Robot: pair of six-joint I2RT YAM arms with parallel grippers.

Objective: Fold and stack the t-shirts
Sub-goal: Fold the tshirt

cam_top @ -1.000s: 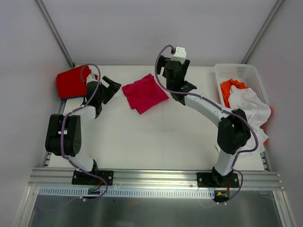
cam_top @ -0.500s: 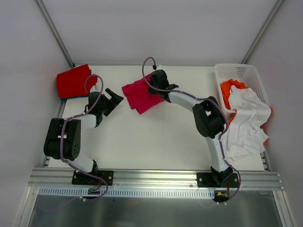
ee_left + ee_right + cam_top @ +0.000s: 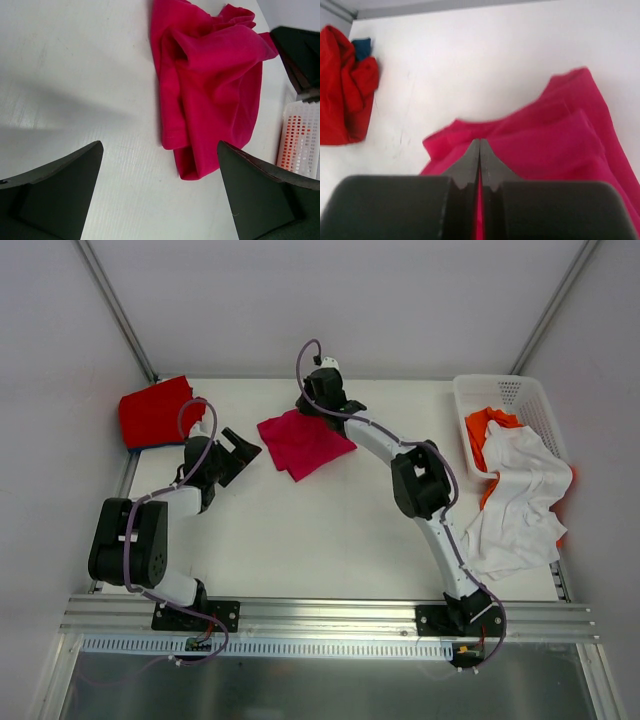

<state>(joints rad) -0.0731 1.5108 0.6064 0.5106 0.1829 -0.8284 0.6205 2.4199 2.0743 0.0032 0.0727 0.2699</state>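
A folded crimson-pink t-shirt (image 3: 305,445) (image 3: 210,75) (image 3: 560,135) lies on the white table at the back centre. My right gripper (image 3: 318,403) (image 3: 480,141) is at its far corner, shut, with the cloth puckered round the closed tips. My left gripper (image 3: 240,445) (image 3: 159,145) hovers open just left of the shirt, with only bare table between its fingers. A red t-shirt (image 3: 152,412) (image 3: 345,100) lies folded at the back left corner, with a bit of blue cloth (image 3: 362,47) showing at its top.
A white lattice basket (image 3: 520,390) (image 3: 300,140) stands at the back right. It holds an orange t-shirt (image 3: 485,425) and a white t-shirt (image 3: 520,490) that spills over its near rim onto the table. The right arm stretches diagonally across the table's middle.
My right gripper has swung from above the table's back centre down to the pink shirt's far corner and closed there. The left gripper has moved a little toward the near side and down.
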